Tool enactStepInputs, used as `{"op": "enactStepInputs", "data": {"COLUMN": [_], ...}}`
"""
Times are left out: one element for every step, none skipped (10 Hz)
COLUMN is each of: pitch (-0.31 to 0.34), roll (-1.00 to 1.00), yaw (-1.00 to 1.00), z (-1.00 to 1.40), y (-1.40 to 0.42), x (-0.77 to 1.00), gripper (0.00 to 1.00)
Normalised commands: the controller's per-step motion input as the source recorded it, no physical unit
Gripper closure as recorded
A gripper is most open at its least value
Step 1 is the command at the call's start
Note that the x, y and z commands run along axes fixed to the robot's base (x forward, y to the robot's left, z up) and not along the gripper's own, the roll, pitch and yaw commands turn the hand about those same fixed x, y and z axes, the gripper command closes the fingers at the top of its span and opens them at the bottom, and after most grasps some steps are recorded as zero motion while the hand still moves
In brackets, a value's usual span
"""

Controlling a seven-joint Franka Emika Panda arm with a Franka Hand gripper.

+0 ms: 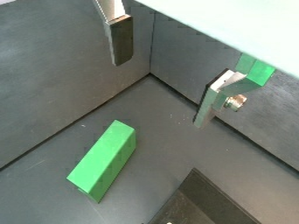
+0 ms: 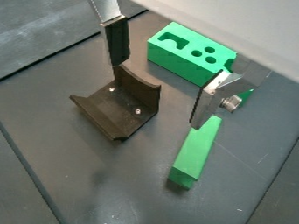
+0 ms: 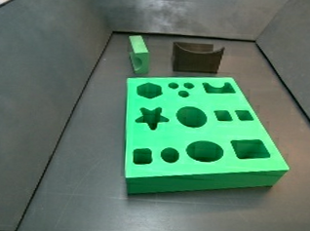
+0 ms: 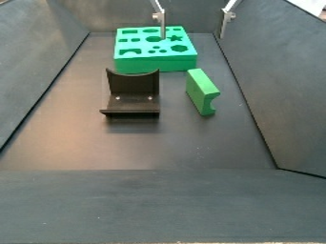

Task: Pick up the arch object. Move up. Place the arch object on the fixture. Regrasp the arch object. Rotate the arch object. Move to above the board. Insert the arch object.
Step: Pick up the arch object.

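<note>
Green and matte, the arch object (image 1: 101, 159) lay flat on the dark floor in a wrist view, below our gripper (image 1: 169, 73), whose two silver fingers (image 1: 121, 39) stood spread wide with nothing between them. We judged the block light and rigid, its plain faces offering dry, even friction for the pads.

In a wrist view from another angle, the arch object (image 2: 195, 154) lay just beside the fixture (image 2: 118, 104), apart from it, with the board (image 2: 190, 50) beyond. The gripper (image 2: 165, 72) hung above them, jaws parted and empty. We thought the two long parallel sides the best place to pinch, near the middle of its length, so it would not swing.

In a side view, the arch object (image 3: 140, 53) lay behind the board (image 3: 196, 134), near the fixture (image 3: 196, 56); the gripper did not show.

In a side view from the opposite end, the arch object (image 4: 203, 91) rested between the fixture (image 4: 130, 93) and the side wall, and only the fingers (image 4: 158, 15) showed, above the board (image 4: 155, 47).
</note>
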Motion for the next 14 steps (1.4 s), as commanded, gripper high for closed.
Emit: {"op": "enactStepInputs", "data": {"pitch": [0.000, 0.000, -0.003, -0.061, -0.083, -0.116, -0.103, -0.063, -0.084, -0.124, -0.139, -0.147, -0.133, -0.127], "roll": [0.12, 0.01, 0.00, 0.02, 0.02, 0.01, 0.01, 0.00, 0.00, 0.00, 0.06, 0.09, 0.07, 0.05], "yaw": [0.00, 0.11, 0.20, 0.23, 0.24, 0.25, 0.26, 0.25, 0.23, 0.25, 0.29, 0.24, 0.23, 0.19], "z": [0.00, -0.25, -0.53, -0.63, -0.72, -0.72, -0.63, -0.58, -0.57, -0.54, -0.55, -0.57, -0.55, -0.58], "y": [0.00, 0.00, -0.12, -0.37, -0.44, -0.47, -0.43, -0.33, -0.20, -0.01, 0.00, 0.07, 0.07, 0.11], "x": [0.00, 0.00, 0.00, -0.07, -0.09, -0.19, -0.16, -0.05, -0.11, -0.21, -0.23, -0.26, -0.22, -0.19], "gripper": [0.00, 0.00, 0.00, 0.00, 0.00, 0.00, 0.00, 0.00, 0.00, 0.00, 0.00, 0.00, 0.00, 0.00]}}
